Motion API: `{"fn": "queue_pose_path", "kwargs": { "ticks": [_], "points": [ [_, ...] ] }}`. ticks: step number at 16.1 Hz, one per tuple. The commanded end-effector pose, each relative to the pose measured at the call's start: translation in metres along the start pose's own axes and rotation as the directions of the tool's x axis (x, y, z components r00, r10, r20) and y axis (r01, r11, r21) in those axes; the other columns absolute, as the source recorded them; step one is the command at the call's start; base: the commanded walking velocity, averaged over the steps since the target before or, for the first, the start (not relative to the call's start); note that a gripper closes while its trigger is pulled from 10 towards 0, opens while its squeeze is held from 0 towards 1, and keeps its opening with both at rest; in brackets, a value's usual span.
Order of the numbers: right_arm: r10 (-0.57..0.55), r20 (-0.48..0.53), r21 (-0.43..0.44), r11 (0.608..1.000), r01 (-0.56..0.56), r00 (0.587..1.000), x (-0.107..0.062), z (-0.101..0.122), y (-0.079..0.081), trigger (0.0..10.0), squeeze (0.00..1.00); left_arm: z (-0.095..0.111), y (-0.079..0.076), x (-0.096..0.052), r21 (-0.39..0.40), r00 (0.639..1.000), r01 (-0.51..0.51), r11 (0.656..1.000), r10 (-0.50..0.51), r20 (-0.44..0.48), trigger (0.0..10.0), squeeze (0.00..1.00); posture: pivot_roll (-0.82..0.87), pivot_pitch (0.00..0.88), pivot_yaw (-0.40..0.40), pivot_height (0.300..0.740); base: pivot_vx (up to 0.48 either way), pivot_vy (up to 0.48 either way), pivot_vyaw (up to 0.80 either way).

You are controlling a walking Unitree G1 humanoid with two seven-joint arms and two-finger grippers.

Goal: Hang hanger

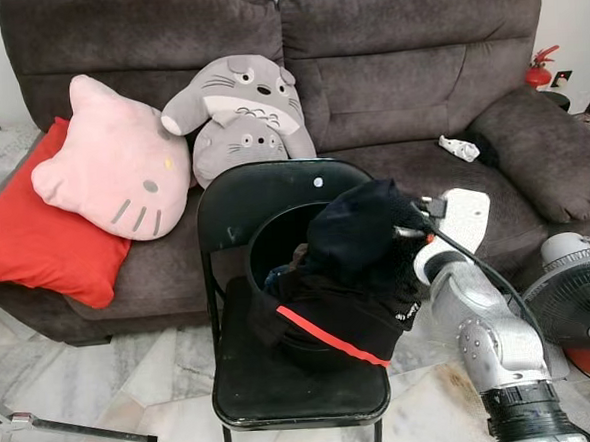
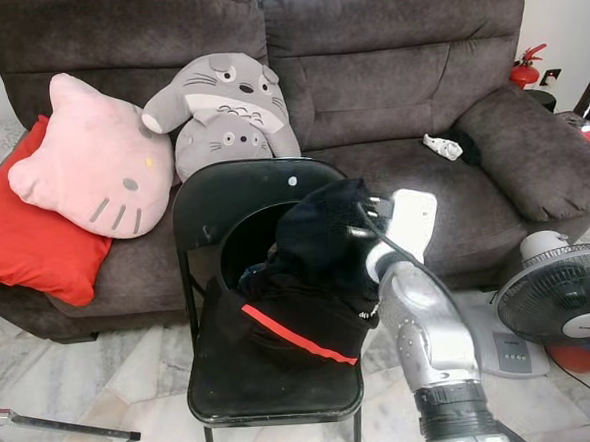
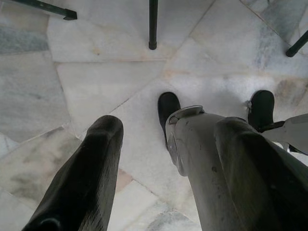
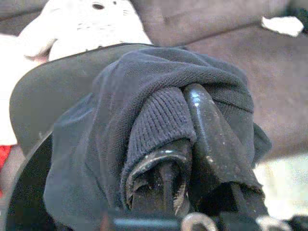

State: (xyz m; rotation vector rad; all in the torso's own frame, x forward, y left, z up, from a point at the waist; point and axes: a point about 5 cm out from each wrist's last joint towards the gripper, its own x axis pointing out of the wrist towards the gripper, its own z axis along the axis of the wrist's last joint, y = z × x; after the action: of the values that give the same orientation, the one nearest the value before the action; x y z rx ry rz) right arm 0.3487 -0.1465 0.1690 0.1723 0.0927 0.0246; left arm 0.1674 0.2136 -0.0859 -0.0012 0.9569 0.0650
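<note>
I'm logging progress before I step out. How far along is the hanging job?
Early stage. Done: the right gripper has closed on a dark navy knit garment and holds it over the black bucket of clothes on the black folding chair. The left gripper hangs idle toward the marble floor. Left: no hanger or rail is visible, so hanging is not yet done.

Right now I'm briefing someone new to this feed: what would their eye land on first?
Probably the right gripper, shut on a dark navy garment lifted over a black basket of clothes on a black folding chair. Behind it, on the dark sofa, sit a pink cat cushion and grey plush toys.
</note>
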Motion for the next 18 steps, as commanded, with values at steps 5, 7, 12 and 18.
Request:
{"fn": "queue_pose_path", "kwargs": {
  "ticks": [5,7,12,18],
  "points": [
    [0.061,0.573,-0.258,0.960,0.110,0.818,-0.016,0.110,0.011,0.0,0.00,-0.007,0.003,-0.001,-0.002,0.999,-0.005,1.000,0.005,-0.035,10.0,0.00,-0.09,0.130,0.004,0.740,0.000,0.000,0.00],
    [-0.121,0.221,-0.203,0.965,0.167,0.968,-0.005,0.043,-0.019,0.0,0.00,-0.008,0.003,-0.002,0.005,0.999,-0.005,1.000,0.006,-0.041,10.0,0.00,-0.10,0.135,0.004,0.740,0.000,0.000,0.00],
    [-0.112,-0.219,0.095,0.986,0.135,0.969,-0.003,-0.048,-0.028,0.0,0.00,-0.008,0.001,-0.001,0.013,0.999,0.000,1.000,0.000,-0.042,10.0,0.00,-0.10,0.142,0.012,0.740,0.000,0.000,0.00],
    [-0.085,0.302,0.084,0.995,0.062,0.949,0.008,0.064,-0.013,0.0,0.00,-0.007,0.002,-0.001,0.019,0.999,-0.001,1.000,0.002,-0.036,10.0,0.00,-0.08,0.143,0.012,0.740,0.000,0.000,0.00]
  ]
}}
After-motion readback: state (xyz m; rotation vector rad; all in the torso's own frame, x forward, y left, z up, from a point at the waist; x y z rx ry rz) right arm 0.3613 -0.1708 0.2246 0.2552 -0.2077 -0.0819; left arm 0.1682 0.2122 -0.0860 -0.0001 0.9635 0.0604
